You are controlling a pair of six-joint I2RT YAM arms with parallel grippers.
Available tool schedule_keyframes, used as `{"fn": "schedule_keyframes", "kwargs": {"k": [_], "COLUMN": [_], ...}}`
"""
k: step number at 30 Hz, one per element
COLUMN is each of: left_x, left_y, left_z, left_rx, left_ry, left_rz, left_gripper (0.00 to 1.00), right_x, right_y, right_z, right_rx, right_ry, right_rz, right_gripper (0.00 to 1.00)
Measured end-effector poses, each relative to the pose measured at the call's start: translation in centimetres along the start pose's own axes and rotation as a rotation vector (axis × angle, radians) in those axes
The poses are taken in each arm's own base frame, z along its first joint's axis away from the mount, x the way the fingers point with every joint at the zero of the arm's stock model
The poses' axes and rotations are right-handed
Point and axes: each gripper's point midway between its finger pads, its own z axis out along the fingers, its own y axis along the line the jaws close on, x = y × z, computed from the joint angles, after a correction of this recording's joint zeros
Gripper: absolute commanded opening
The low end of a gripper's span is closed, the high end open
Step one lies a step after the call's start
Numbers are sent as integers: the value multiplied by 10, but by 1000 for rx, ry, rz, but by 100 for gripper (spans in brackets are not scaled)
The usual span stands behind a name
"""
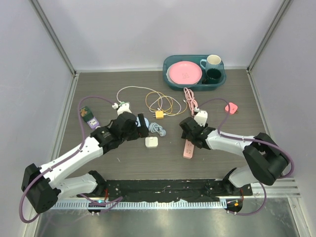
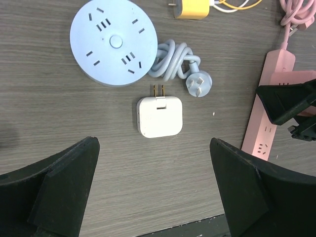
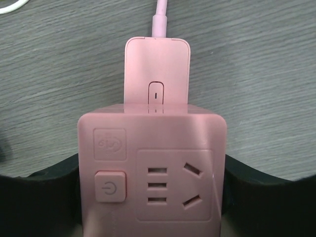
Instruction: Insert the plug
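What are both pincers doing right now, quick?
Left pincer: open, holding nothing, above the white plug.
Right pincer: closed on the pink cube-shaped plug adapter.

Your left arm [image 1: 74,158] and right arm [image 1: 232,142] both reach inward, wrists angled down.
Your left gripper [image 2: 153,148] hangs with its fingers [image 2: 64,182] spread wide; your right gripper [image 3: 150,170] presses its fingers [image 3: 44,197] against both sides of the pink cube-shaped plug adapter.

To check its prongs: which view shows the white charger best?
Left wrist view: the white charger lies unobstructed, prongs toward the round socket. The top view shows it tiny; the right wrist view, not at all.
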Motion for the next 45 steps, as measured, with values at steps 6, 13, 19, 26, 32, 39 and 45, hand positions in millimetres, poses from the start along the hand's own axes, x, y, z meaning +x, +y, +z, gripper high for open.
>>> {"fn": "schedule_keyframes", "kwargs": {"k": [6, 13, 19, 26, 32, 39, 45], "left_x": [-16, -36, -48, -56, -65, -63, -58], "left_y": [-1, -4, -5, -2, -4, -1, 2], "left_z": [7, 9, 5, -2, -13, -12, -5], "left_rx": [-25, -35, -34, -34, -7, 2, -17], "left_ry": [-18, -49, -81, -112, -152, -167, -153], "left_rz": [23, 73, 134, 202, 239, 253, 256], "left_gripper": [100, 100, 100, 100, 100, 100, 100], "right_x": [-8, -8, -6, -12, -15, -8, -17], "right_y": [2, 2, 0, 0, 0, -7, -7], "right_z": [2, 0, -7, -20, -23, -8, 5], "right_rx": [-1, 17, 27, 43, 50, 55, 42], "right_ry": [56, 124, 186, 235, 236, 191, 161], "right_rz": [-40, -65, -79, -96, -96, -115, -131], "right_gripper": [3, 20, 34, 42, 43, 42, 52]}}
